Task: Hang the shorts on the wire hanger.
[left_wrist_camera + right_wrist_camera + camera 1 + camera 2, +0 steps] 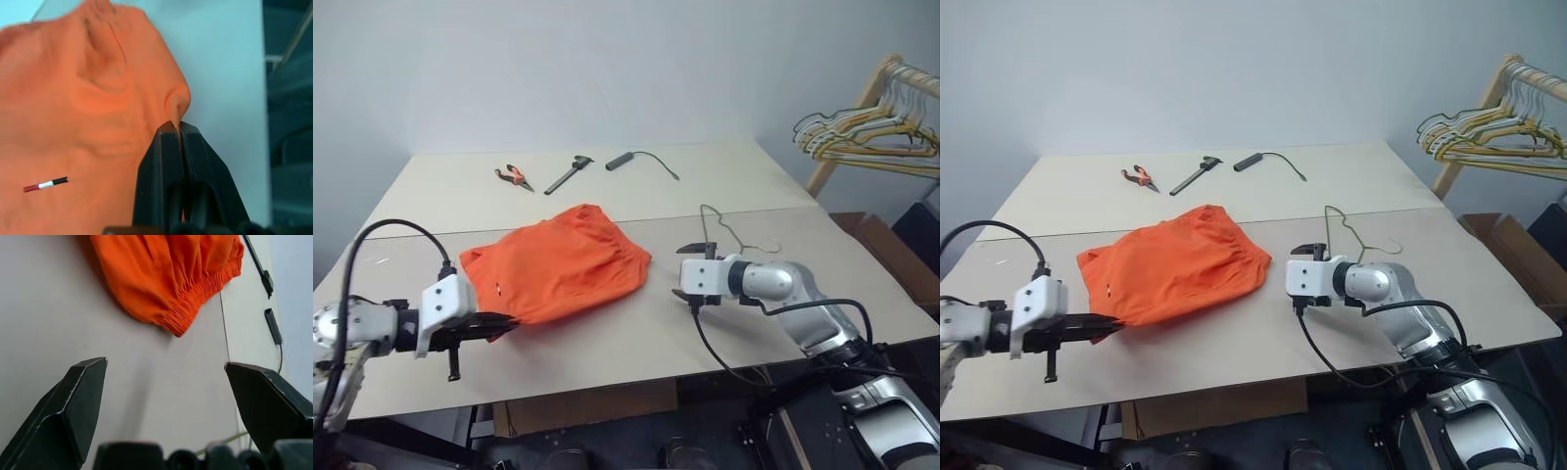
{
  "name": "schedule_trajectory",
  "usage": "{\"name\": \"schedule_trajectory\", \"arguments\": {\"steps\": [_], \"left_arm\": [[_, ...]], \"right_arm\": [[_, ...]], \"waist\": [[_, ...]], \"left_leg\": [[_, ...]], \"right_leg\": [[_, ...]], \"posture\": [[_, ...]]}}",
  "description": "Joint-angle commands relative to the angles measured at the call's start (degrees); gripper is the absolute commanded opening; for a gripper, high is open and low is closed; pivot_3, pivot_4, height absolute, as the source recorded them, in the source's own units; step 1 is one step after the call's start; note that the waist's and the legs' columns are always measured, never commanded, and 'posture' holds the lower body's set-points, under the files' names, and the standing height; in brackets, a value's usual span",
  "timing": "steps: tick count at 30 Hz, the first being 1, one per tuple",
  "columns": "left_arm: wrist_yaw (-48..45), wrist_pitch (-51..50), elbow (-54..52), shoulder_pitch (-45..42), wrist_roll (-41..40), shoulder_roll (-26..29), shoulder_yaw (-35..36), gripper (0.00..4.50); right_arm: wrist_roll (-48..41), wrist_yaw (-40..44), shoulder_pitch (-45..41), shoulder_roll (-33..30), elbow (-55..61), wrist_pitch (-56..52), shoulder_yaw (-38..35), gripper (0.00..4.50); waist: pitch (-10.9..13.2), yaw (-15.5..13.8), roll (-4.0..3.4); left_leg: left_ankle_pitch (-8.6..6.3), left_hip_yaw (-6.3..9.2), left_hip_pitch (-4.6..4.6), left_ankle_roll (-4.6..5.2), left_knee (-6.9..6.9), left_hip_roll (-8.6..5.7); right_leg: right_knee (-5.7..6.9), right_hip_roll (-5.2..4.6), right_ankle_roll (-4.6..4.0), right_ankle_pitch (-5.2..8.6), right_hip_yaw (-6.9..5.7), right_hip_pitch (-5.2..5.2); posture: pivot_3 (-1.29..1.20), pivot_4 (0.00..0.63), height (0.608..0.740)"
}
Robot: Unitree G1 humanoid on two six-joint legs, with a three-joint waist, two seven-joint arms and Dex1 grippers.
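The bright orange shorts [558, 264] lie spread on the beige table [607, 343], with the gathered waistband [195, 303] toward the right arm. My left gripper [177, 128] is shut on a pinch of orange fabric at the shorts' near left corner, which is lifted slightly off the table. My right gripper [689, 272] stands open just right of the waistband, nothing between its fingers [78, 396]. The thin grey wire hanger [1351, 227] lies on the table right behind the right gripper, partly hidden by it.
Orange-handled pliers [513, 177], a black hand tool [570, 174] and a black cylinder with a cable [620, 162] lie at the table's far side. A wooden rack with bunched hangers [871, 132] stands at the far right. A cardboard box [587, 406] sits under the table.
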State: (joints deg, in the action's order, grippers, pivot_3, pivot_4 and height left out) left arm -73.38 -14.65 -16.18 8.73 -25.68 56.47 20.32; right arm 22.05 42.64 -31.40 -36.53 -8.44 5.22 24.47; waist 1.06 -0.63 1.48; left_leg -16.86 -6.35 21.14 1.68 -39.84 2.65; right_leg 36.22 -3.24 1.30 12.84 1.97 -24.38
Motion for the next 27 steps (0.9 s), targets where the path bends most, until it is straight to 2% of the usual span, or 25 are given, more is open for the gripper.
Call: {"name": "schedule_trajectory", "arguments": {"steps": [1, 5, 11, 16, 20, 27], "left_arm": [[-0.2, -3.2, -4.7, 2.0, -5.0, 0.9, 8.3, 0.04], [-0.2, -5.9, -7.7, 5.3, -6.7, 1.2, 13.0, 0.04], [0.5, -7.9, -9.9, 6.8, -7.3, 1.1, 14.7, 0.04], [0.5, -8.7, -10.2, 7.1, -7.0, 1.4, 15.0, 0.04], [0.4, -8.5, -9.7, 6.9, -6.6, 1.4, 14.3, 0.0], [0.5, -7.7, -8.2, 6.3, -5.3, 1.3, 12.4, 0.0]], "right_arm": [[4.1, -4.5, -2.6, 1.9, -5.5, 7.5, 2.2, 4.5], [5.2, -6.1, -4.4, 5.2, -10.7, 14.3, 4.4, 4.5], [7.8, -9.6, -7.3, 9.9, -16.7, 16.5, 5.5, 4.5], [8.4, -11.1, -8.8, 10.9, -21.0, 18.8, 5.3, 4.5], [8.4, -10.3, -9.0, 10.8, -22.7, 20.3, 5.8, 3.62], [8.5, -10.0, -9.1, 11.2, -23.5, 20.1, 5.6, 1.15]], "waist": [[0.0, -0.4, 0.01], [0.0, -0.5, 0.01], [0.0, -1.0, 0.03], [0.0, -1.6, 0.01], [0.0, -1.9, 0.02], [0.0, -1.6, 0.02]], "left_leg": [[0.01, 0.02, 0.0, -0.02, 0.0, -0.01], [0.04, 0.02, -0.02, -0.06, 0.02, -0.01], [0.07, 0.01, -0.08, -0.12, 0.03, 0.0], [0.12, 0.01, -0.08, -0.22, 0.06, 0.01], [0.14, 0.02, -0.11, -0.26, 0.05, 0.0], [0.19, 0.03, -0.29, -0.35, 0.08, 0.02]], "right_leg": [[-0.01, 0.0, -0.01, 0.0, -0.02, 0.02], [0.02, 0.01, -0.01, 0.0, -0.01, 0.02], [0.06, 0.02, -0.03, 0.0, -0.01, 0.06], [0.2, 0.03, -0.11, 0.05, -0.01, -0.01], [0.36, 0.02, -0.24, 0.14, -0.02, -0.02], [0.61, 0.06, -0.3, 0.19, 0.0, -0.01]], "posture": [[0.14, 0.0, 0.74], [0.18, 0.0, 0.74], [0.19, 0.0, 0.74], [0.19, 0.0, 0.74], [0.18, 0.0, 0.74], [0.17, 0.0, 0.74]]}}
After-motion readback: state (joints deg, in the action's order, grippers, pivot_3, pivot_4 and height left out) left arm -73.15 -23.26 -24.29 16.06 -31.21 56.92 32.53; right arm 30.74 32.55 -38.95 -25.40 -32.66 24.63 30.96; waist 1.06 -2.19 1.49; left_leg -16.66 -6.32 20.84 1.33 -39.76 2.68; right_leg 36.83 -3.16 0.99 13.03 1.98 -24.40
